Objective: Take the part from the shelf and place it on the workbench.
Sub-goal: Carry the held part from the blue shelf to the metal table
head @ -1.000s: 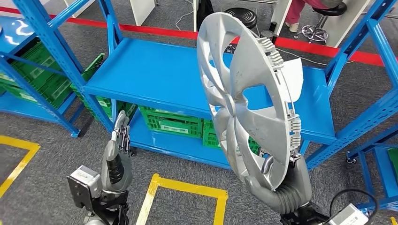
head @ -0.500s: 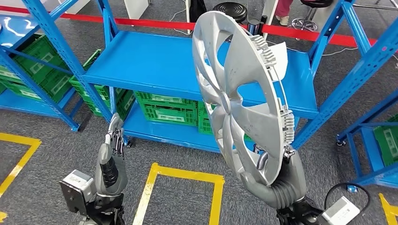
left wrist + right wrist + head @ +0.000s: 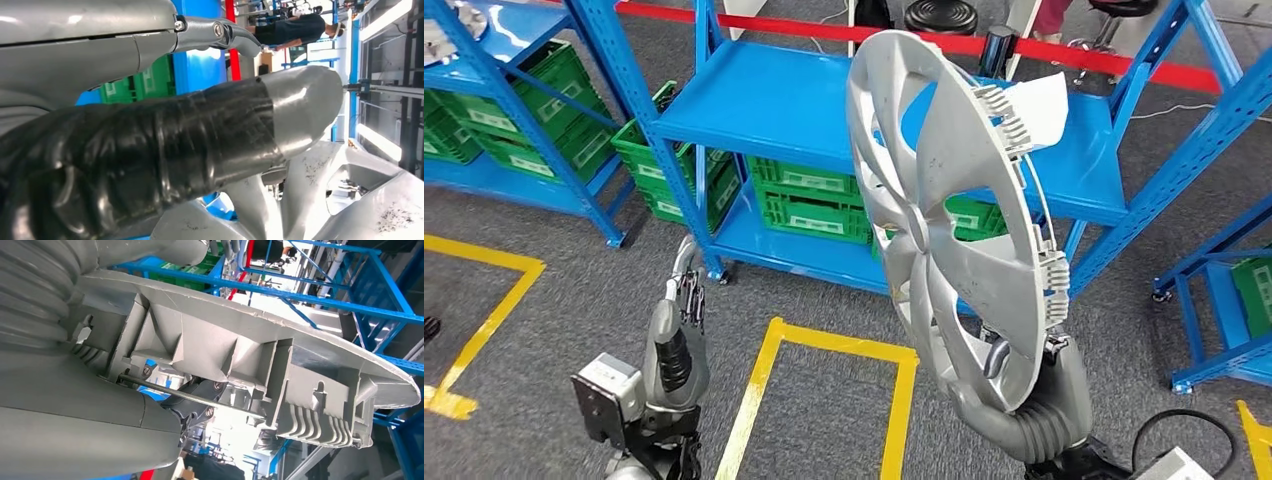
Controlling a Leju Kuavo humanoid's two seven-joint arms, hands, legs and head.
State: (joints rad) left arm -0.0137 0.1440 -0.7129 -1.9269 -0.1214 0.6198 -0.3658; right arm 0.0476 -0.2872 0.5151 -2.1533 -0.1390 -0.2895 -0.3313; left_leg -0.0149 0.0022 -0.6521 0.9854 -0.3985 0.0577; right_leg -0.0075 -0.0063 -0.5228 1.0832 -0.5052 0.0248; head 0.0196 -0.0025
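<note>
So the biggest thing here is the blue steel shelf rack point(image 3: 804, 110) across the back, with green plastic crates point(image 3: 809, 195) tucked on its lower level and another blue rack point(image 3: 484, 100) off to the left holding more green crates point(image 3: 544, 120). The floor is grey carpet with yellow tape outlines point(image 3: 824, 345) marked on it, plus a red tape line point(image 3: 984, 45) running behind the racks.

Right in front of all that is the part, a silver plastic wheel cover point(image 3: 944, 210). It's off the shelf, up in the air and standing on edge, spoked face turned left and the clip-lined back rim facing right. The right hand point(image 3: 1024, 395) grips it at the bottom rim, thumb on one side and fingers wrapped up behind; the right wrist view shows the ribbed clips and a thin wire ring of the wheel cover's rim right against that hand.

The left hand point(image 3: 682, 310) is low on the left, well apart from the cover, holding nothing, with its fingers straight and pointing up, close together. A black stool point(image 3: 939, 15) sits beyond the red line.
</note>
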